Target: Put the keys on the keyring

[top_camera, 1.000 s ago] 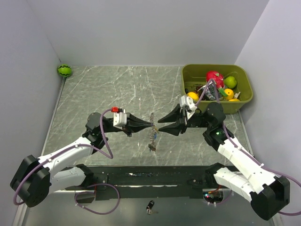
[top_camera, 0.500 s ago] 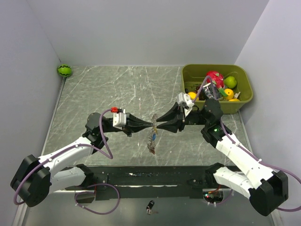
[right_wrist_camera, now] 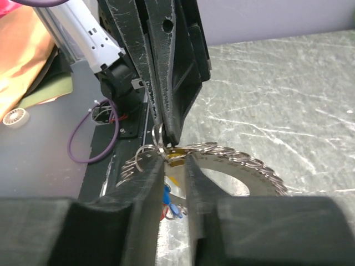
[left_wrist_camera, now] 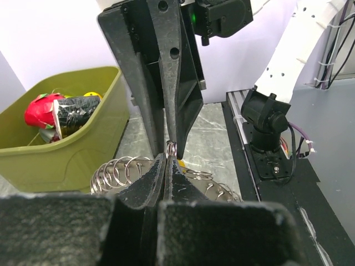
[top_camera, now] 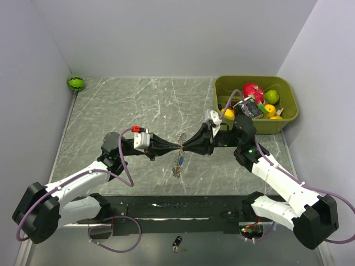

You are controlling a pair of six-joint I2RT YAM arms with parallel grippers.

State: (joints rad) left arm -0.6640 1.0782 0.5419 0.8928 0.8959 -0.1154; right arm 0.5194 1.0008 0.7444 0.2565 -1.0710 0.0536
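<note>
The keyring (top_camera: 180,157), a thin grey ring with a wavy edge, hangs edge-on above the middle of the table. My left gripper (top_camera: 178,147) is shut on its upper rim; in the left wrist view its tips (left_wrist_camera: 167,158) pinch a small wire loop, with the keyring's coils (left_wrist_camera: 113,173) to either side. My right gripper (top_camera: 187,148) meets it tip to tip from the right. In the right wrist view its jaws (right_wrist_camera: 175,160) stand narrowly apart astride the keyring (right_wrist_camera: 244,163), beside a brass key (right_wrist_camera: 178,152). A blue key (right_wrist_camera: 168,198) dangles below. More keys (top_camera: 177,173) hang at the ring's bottom.
An olive bin (top_camera: 285,119) of toy fruit stands at the back right, close behind the right arm. A small watermelon ball (top_camera: 76,83) lies in the far left corner. A black fob (top_camera: 177,242) lies below the black strip at the table's near edge.
My right gripper has moved left up to the keyring and narrowed its jaws around the rim. The left gripper and the keyring have stayed put.
</note>
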